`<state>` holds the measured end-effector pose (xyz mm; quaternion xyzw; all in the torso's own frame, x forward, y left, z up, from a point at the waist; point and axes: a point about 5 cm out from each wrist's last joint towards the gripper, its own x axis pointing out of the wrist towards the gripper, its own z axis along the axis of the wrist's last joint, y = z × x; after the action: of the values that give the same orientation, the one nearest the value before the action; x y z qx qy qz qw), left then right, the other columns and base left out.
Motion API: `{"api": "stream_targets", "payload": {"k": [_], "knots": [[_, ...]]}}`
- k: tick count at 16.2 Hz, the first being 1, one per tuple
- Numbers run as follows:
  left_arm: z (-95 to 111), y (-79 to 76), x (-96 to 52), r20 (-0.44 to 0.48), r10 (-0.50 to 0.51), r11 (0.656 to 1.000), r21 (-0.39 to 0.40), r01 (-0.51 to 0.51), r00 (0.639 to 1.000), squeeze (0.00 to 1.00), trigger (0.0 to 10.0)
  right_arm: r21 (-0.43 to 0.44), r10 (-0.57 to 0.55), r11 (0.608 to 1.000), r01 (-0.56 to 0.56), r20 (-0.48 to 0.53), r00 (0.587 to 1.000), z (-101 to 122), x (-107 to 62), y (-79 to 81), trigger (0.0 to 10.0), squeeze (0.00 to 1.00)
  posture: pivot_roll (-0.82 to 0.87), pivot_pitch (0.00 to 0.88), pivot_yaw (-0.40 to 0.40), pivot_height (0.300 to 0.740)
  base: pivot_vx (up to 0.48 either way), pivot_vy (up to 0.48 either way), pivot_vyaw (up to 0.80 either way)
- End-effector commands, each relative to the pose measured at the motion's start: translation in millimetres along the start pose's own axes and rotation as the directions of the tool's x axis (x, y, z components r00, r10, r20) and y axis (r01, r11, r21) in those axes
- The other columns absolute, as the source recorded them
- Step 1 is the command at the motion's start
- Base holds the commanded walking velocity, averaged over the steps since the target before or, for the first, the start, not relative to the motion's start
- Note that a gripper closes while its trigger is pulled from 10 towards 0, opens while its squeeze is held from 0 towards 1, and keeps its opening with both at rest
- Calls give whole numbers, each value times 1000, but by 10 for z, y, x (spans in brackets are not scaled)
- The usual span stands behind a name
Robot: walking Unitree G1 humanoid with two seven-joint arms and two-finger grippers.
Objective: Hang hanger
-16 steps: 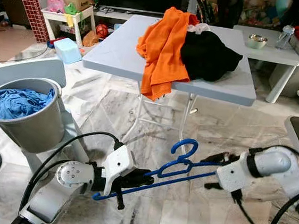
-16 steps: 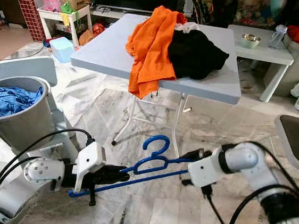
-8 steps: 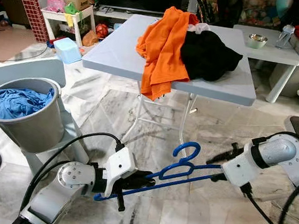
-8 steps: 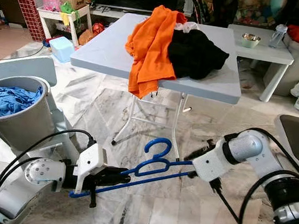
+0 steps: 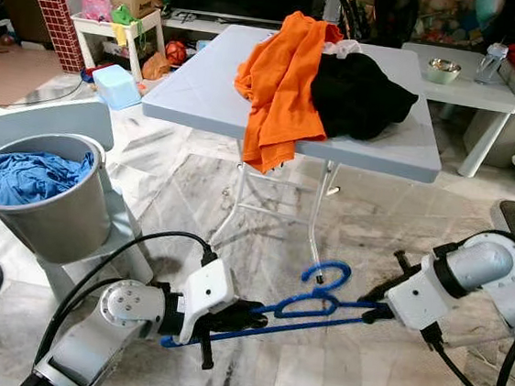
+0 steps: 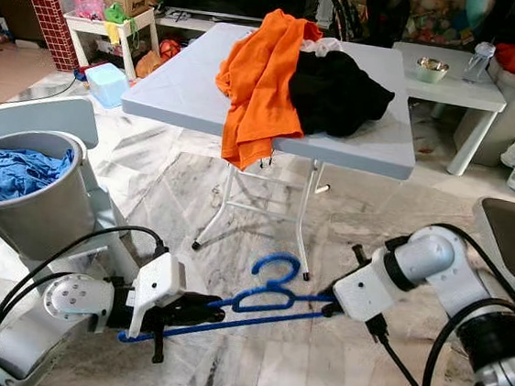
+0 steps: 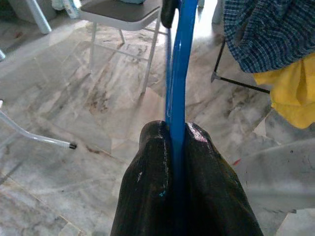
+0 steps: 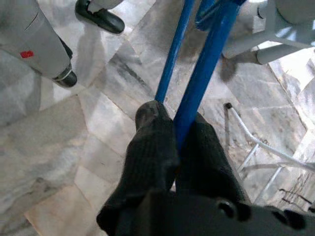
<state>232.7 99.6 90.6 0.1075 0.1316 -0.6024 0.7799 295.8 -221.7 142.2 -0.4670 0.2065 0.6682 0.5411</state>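
So the blue hanger (image 5: 306,304) is low in the middle of the frame, over the marble floor (image 5: 357,213), with the left gripper (image 5: 242,318) pinched shut on one end and the right gripper (image 5: 372,308) clamped on the other. Looks like thin, smooth, rigid plastic, so probably light but a bit slippery. I'd say holding the straight bars near the ends is smart, since it leaves the curved hook free.

Orange cloth (image 5: 283,85) and black garment (image 5: 360,95) on grey folding table (image 5: 204,91).
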Motion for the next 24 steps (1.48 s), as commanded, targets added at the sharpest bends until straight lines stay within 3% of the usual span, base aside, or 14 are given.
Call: {"api": "stream_targets", "payload": {"k": [1,6,7,9,12,16,17,18,19,21,22,24], "knots": [[21,52,-12,2,27,999,21,-27,1000,0,10000,-12,37,999,-36,25,999,44,-4,23,0,0,-128,0,16,740,0,0,0],[4,57,14,3,34,999,22,-34,999,0,10000,28,20,999,-21,34,999,5,-18,47,0,0,-139,0,15,740,0,0,0],[-5,69,25,21,55,999,-1,-55,998,1000,10000,52,-7,999,7,-8,1000,-56,-20,42,0,0,-140,0,13,740,0,0,0],[42,84,15,58,66,998,-19,-65,996,1000,10000,58,-57,996,64,-117,992,-177,-29,14,0,0,-140,0,11,740,0,0,0],[159,148,-34,134,173,985,-9,-174,976,1000,10000,127,-146,979,161,-123,982,-231,4,-38,0,0,-138,0,10,740,0,0,0],[282,128,-141,243,353,935,-61,-349,903,1000,10000,273,-274,907,320,-194,942,-444,108,22,0,0,-119,0,1,740,0,0,0],[295,146,-172,277,458,888,-113,-445,844,1000,10000,356,-339,847,394,-209,918,-510,148,37,0,0,-116,0,-3,740,0,0,0],[281,194,-213,290,582,813,-179,-554,760,1000,10000,443,-419,765,469,-212,883,-548,179,31,0,0,-117,0,-5,740,0,0,0],[238,254,-263,273,714,700,-278,-658,645,1000,10000,540,-525,640,547,-212,824,-567,183,-1,0,0,-116,0,-8,740,0,0,0],[201,253,-271,250,758,653,-304,-694,603,1000,10000,610,-603,516,601,-239,761,-593,158,-34,0,0,-116,0,-9,740,0,0,0],[163,236,-273,222,797,605,-304,-736,562,1000,10000,669,-665,380,639,-282,691,-621,155,-38,0,0,-122,0,-6,740,0,0,0],[44,223,-268,125,869,490,-355,-796,479,1000,10000,735,-709,158,659,-380,594,-619,267,72,0,0,-133,0,0,740,0,0,0]]}}
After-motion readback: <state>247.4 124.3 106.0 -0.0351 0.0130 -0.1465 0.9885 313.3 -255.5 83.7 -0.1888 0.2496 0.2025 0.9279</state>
